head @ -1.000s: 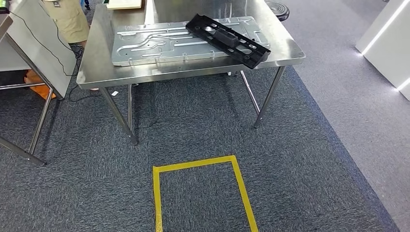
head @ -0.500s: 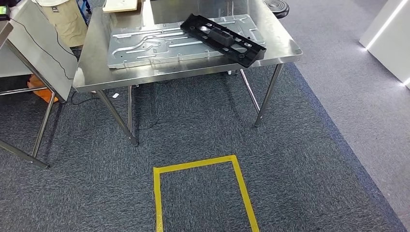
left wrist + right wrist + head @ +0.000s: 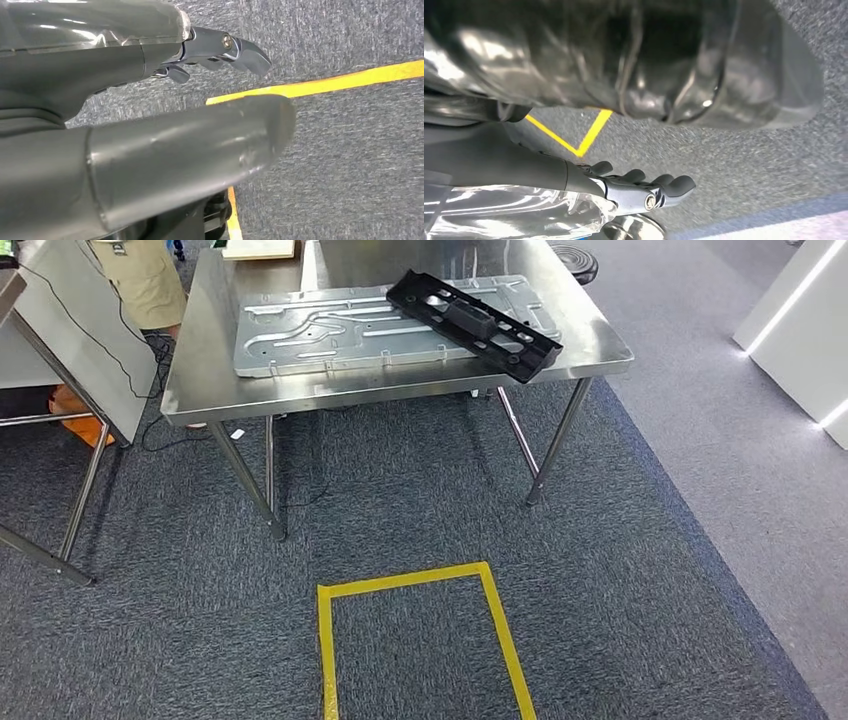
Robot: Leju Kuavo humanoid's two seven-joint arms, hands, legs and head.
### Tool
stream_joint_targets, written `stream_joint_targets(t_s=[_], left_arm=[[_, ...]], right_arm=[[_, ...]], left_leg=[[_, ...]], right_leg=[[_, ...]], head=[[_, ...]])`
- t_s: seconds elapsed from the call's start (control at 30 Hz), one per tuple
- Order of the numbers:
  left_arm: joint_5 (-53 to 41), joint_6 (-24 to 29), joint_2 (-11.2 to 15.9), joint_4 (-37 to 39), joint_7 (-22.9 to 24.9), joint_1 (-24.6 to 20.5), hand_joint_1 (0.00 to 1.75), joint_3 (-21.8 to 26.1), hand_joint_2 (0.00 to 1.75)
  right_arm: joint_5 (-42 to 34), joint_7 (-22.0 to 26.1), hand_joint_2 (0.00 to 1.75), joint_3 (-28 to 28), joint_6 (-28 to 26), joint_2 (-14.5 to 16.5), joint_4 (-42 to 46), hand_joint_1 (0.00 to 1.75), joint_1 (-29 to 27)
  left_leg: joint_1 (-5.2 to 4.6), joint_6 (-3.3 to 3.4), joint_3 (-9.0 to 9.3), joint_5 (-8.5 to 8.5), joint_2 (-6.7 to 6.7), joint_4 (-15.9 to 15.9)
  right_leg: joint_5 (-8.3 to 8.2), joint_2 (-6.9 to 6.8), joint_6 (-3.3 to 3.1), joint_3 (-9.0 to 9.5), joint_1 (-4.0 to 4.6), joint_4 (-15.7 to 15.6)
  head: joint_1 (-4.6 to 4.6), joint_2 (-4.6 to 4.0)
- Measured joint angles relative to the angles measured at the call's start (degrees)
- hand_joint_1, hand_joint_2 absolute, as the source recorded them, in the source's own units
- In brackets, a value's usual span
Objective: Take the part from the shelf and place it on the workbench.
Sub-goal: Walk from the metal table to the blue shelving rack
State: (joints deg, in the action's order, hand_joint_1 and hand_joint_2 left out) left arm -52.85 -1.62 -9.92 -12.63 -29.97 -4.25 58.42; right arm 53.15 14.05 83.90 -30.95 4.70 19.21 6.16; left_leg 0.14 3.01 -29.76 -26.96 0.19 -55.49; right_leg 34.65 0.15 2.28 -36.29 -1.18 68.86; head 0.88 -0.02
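Note:
A long black plastic part (image 3: 472,324) lies at a slant on the steel workbench (image 3: 200,380), resting partly on a large stamped metal plate (image 3: 330,330) and reaching toward the bench's right front corner. My left hand (image 3: 125,65) hangs at my side above the carpet, fingers stretched out and holding nothing. My right hand (image 3: 589,185) also hangs low over the carpet with its fingers apart and nothing in it. Both hands are far from the bench.
A yellow tape rectangle (image 3: 420,580) marks the carpet in front of the bench. A second steel table (image 3: 70,330) stands at the left, with a person (image 3: 145,280) behind it. A black round stool (image 3: 573,260) is at the back right, white lit blocks (image 3: 800,330) at the far right.
The whole picture shifted slightly left and back again, so the camera swayed. The black part and the plate have not moved on the bench.

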Motion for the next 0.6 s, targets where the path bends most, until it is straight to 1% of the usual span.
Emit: stream_joint_targets(t_s=[0.03,0.07,0.1,0.13,0.17,0.2,0.23,0.27,0.3,0.33,0.37,0.4,0.43,0.47,0.53,0.57,0.6], left_arm=[[0.0,0.1,0.0,0.0,0.0,0.0,0.0,0.0,0.0],[0.0,0.2,0.0,0.0,0.0,0.0,0.0,0.1,0.0],[0.0,0.4,0.0,0.0,0.1,0.0,0.0,0.2,0.0],[0.0,0.6,0.0,0.0,0.2,0.0,0.0,0.2,0.0],[-0.1,0.7,0.0,0.0,0.3,0.0,0.0,0.2,0.0],[-0.1,0.9,0.0,0.0,0.4,0.0,0.0,0.2,0.0],[-0.2,1.0,0.0,0.0,0.5,-0.1,0.0,0.3,0.0],[-0.3,1.1,0.0,0.0,0.5,-0.1,0.0,0.3,0.0],[-0.3,1.2,0.0,0.0,0.6,-0.1,0.0,0.3,0.0],[-0.4,1.4,0.0,0.0,0.6,-0.1,0.0,0.3,0.0],[-0.3,1.5,0.0,0.0,0.7,-0.1,0.0,0.4,0.0],[-0.3,1.7,0.0,0.0,0.7,0.0,0.0,0.5,0.0],[-0.2,1.7,0.0,0.0,0.7,0.0,0.0,0.6,0.0],[-0.2,1.7,0.0,0.0,0.8,0.0,0.0,0.8,0.0],[-0.1,1.7,0.0,0.0,0.8,0.0,0.0,1.0,0.0],[-0.1,1.7,0.0,0.0,0.8,0.0,0.0,1.0,0.0],[-0.1,1.8,0.0,0.0,0.8,0.1,0.0,1.1,0.0]], right_arm=[[0.8,-0.1,0.0,-0.1,0.0,0.0,-0.1,0.0,0.0],[1.4,-0.2,0.0,-0.2,0.0,0.0,-0.2,0.0,-0.1],[1.8,-0.3,0.0,-0.3,0.0,0.0,-0.4,0.0,-0.1],[2.1,-0.3,0.0,-0.4,0.0,0.1,-0.5,0.0,-0.1],[2.4,-0.3,0.0,-0.5,0.0,0.1,-0.6,0.0,-0.1],[2.6,-0.2,0.0,-0.5,0.0,0.0,-0.7,0.0,0.0],[2.9,-0.1,0.0,-0.6,0.0,0.1,-0.8,0.0,0.1],[3.1,0.0,0.0,-0.6,0.0,0.1,-0.9,0.0,0.1],[3.2,0.1,0.0,-0.6,0.0,0.1,-1.0,0.0,0.1],[3.3,0.2,0.0,-0.6,0.0,0.1,-1.1,0.0,0.1],[3.4,0.4,0.0,-0.6,0.0,0.1,-1.2,0.0,0.1],[3.4,0.5,0.0,-0.6,0.0,0.1,-1.3,0.0,0.1],[3.5,0.7,0.0,-0.6,0.0,0.1,-1.3,0.0,0.2],[3.6,0.8,0.0,-0.6,0.0,0.1,-1.4,0.0,0.2],[3.6,1.0,0.0,-0.6,0.0,0.1,-1.6,0.0,0.2],[3.7,1.1,0.0,-0.6,0.0,0.1,-1.6,0.0,0.2],[3.7,1.2,0.0,-0.6,0.0,0.1,-1.7,0.0,0.2]], left_leg=[[-0.1,0.02,-0.08,0.0,-0.19,-0.1],[-0.18,0.02,-0.14,-0.02,-0.48,-0.2],[-0.21,0.01,-0.17,-0.06,-0.89,-0.3],[-0.23,-0.04,-0.18,-0.13,-1.37,-0.5],[-0.22,-0.14,-0.2,-0.22,-1.88,-0.7],[-0.25,-0.3,-0.29,-0.32,-2.35,-0.9],[-0.29,-0.53,-0.47,-0.4,-2.82,-1.1],[-0.26,-0.81,-0.67,-0.42,-3.24,-1.3],[-0.23,-1.11,-0.89,-0.39,-3.61,-1.4],[-0.18,-1.42,-1.07,-0.4,-3.99,-1.5],[-0.1,-1.72,-1.23,-0.63,-3.84,-1.8],[-0.1,-2.02,-1.61,-1.26,-3.37,-2.6],[-0.07,-2.33,-2.43,-2.48,-2.65,-4.5],[0.05,-2.65,-3.93,-4.34,-1.74,-7.8],[0.31,-3.15,-7.64,-7.86,-0.84,-15.5],[0.42,-3.29,-8.92,-8.61,-0.64,-18.1],[0.47,-3.32,-9.18,-8.24,-0.52,-18.5]], right_leg=[[1.04,0.0,0.06,-1.41,-0.02,3.0],[0.95,0.0,0.07,-2.0,-0.03,4.2],[-0.34,0.04,0.01,-1.39,-0.04,2.9],[-2.33,0.2,-0.11,0.14,-0.05,-0.2],[-4.25,0.82,-0.31,2.15,-0.07,-4.3],[-5.55,1.58,-0.44,3.88,0.02,-7.8],[-6.24,2.11,-0.6,4.98,0.08,-10.2],[-6.35,2.43,-0.74,5.42,0.18,-11.3],[-6.32,2.2,-0.87,5.39,0.33,-11.3],[-6.47,1.69,-1.17,5.37,0.29,-11.5],[-6.57,1.21,-1.5,5.4,0.25,-11.6],[-6.68,0.78,-1.87,5.45,0.16,-11.8],[-6.77,0.3,-2.2,5.48,0.04,-11.9],[-6.77,-0.22,-2.43,5.48,0.01,-12.0],[-6.69,-1.32,-2.64,5.41,0.05,-11.9],[-6.65,-1.92,-2.67,5.41,0.08,-11.9],[-6.61,-2.45,-2.65,5.43,0.1,-11.9]], head=[[-0.01,0.0],[0.0,0.0],[0.0,0.0],[0.0,0.0],[0.0,0.0],[0.0,0.0],[0.0,0.0],[0.01,0.0],[0.01,0.0],[0.01,0.0],[0.02,0.0],[0.03,0.0],[0.03,0.0],[0.04,0.0],[0.03,0.0],[0.03,0.0],[0.03,0.0]])
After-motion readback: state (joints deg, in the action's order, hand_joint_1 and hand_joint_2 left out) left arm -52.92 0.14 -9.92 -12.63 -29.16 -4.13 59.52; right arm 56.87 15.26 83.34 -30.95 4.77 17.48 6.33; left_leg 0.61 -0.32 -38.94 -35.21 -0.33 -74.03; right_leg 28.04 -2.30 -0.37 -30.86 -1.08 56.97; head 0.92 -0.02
